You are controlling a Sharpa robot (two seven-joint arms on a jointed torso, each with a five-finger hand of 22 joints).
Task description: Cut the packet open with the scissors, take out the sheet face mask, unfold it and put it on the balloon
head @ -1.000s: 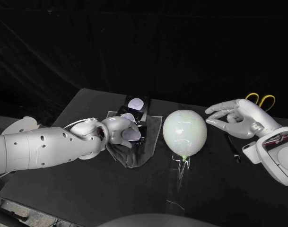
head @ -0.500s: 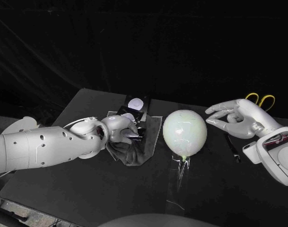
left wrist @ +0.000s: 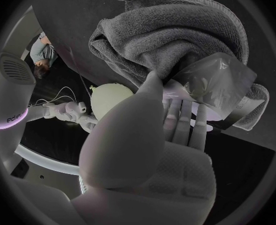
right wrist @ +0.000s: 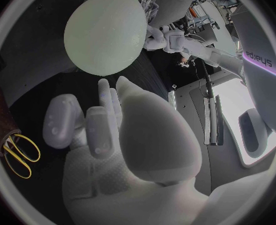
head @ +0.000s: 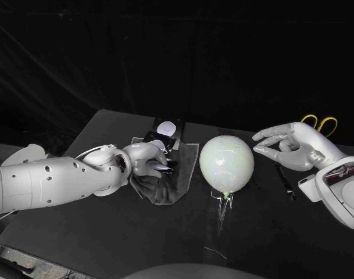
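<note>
A pale balloon (head: 227, 162) lies mid-table, also seen as the balloon (right wrist: 106, 32) past my right hand and the balloon (left wrist: 109, 97) beyond my left. A crumpled grey cloth (head: 165, 187) lies left of it with the clear packet (left wrist: 218, 81) on top. My left hand (head: 147, 159) is on the cloth, its thumb and fingers (left wrist: 182, 116) closing on the packet's near edge, where something pale shows. My right hand (head: 292, 143) hovers right of the balloon, loosely curved and holding nothing. The yellow-handled scissors (head: 321, 123) lie behind it, the same scissors (right wrist: 17, 154) beside its palm.
A dark flat piece with a pale oval (head: 167, 127) lies just behind the cloth. A thin dark strip (head: 286, 182) lies on the table under my right wrist. The balloon's string (head: 222, 212) trails toward the front edge.
My left hand's fingers have closed in over the packet on the cloth; the packet's pale disc no longer faces up. The right hand and balloon have stayed put.
</note>
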